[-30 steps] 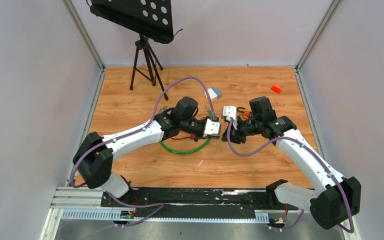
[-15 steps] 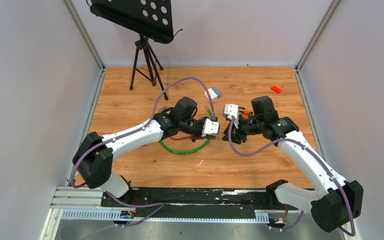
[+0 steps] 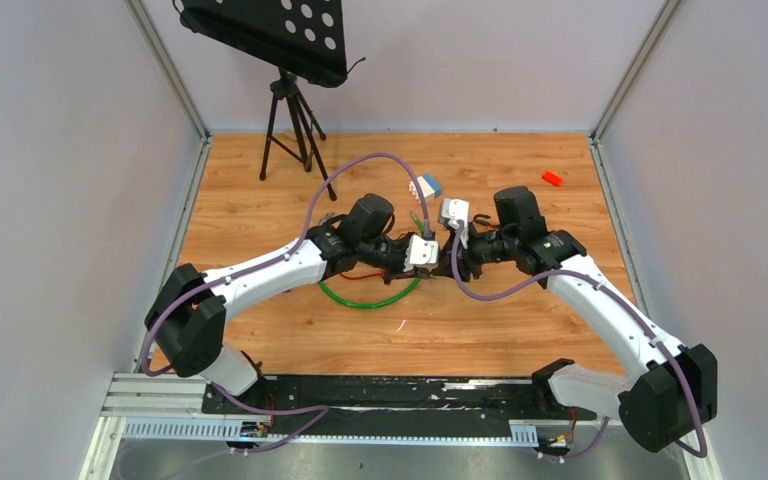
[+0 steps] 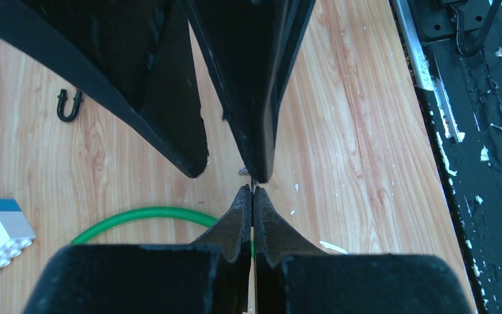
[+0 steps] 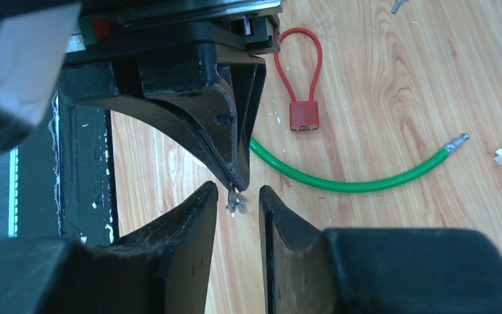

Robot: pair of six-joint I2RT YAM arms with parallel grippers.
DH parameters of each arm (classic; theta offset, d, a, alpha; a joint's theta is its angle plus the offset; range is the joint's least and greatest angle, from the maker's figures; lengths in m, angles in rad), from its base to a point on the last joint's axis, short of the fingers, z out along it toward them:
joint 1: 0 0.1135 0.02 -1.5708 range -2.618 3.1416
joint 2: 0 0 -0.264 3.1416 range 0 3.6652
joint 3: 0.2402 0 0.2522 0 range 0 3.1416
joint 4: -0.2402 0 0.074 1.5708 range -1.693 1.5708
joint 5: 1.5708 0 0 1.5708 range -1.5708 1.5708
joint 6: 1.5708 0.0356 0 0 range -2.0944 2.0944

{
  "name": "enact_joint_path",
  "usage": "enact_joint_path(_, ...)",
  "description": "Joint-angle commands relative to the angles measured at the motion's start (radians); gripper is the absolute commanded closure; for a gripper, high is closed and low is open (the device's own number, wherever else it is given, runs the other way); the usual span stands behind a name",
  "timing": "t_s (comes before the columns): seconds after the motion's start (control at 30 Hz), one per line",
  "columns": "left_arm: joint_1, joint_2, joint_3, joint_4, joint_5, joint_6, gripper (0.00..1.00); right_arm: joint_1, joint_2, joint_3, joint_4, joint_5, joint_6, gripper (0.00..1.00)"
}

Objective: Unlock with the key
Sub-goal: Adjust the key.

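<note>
My left gripper [image 4: 253, 190] is shut on a small silver key [image 5: 234, 199], whose tip sticks out past the fingertips. My right gripper [image 5: 238, 191] is open, with one finger on each side of the key and not touching it. The two grippers meet tip to tip above the floor in the top view, the left gripper [image 3: 436, 262] and the right gripper [image 3: 453, 264]. A red padlock with a red cable loop [image 5: 303, 114] lies on the wood floor beyond them, apart from both grippers.
A green cable [image 5: 353, 181] curves on the floor under the grippers, also in the top view [image 3: 370, 300]. A black U-shaped shackle [image 4: 68, 105], a blue-and-white block [image 3: 425, 186], a red brick [image 3: 552, 178] and a tripod stand [image 3: 290, 110] are further off.
My right arm has moved left toward the left gripper, and its open fingers now bracket the key. The left arm has barely moved.
</note>
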Motion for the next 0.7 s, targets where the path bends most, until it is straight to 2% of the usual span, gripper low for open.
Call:
enact_joint_path(0.0,0.0,-0.048,0.036,0.011,0.013,-0.031,1.0,0.021,0.025,0.003,0.049,-0.004,0.022,0.69)
enact_joint_path(0.13,0.0,-0.054,0.033,0.019,0.009,-0.035,1.0,0.028,0.044,-0.001,0.035,-0.009,0.009,0.69)
enact_joint_path(0.3,-0.001,-0.057,0.03,0.021,0.011,-0.035,1.0,0.032,0.054,-0.007,0.023,0.007,-0.009,0.75)
enact_joint_path(0.67,0.001,-0.059,0.02,0.029,0.014,-0.036,1.0,0.031,0.049,-0.006,0.0,0.014,-0.045,0.98)
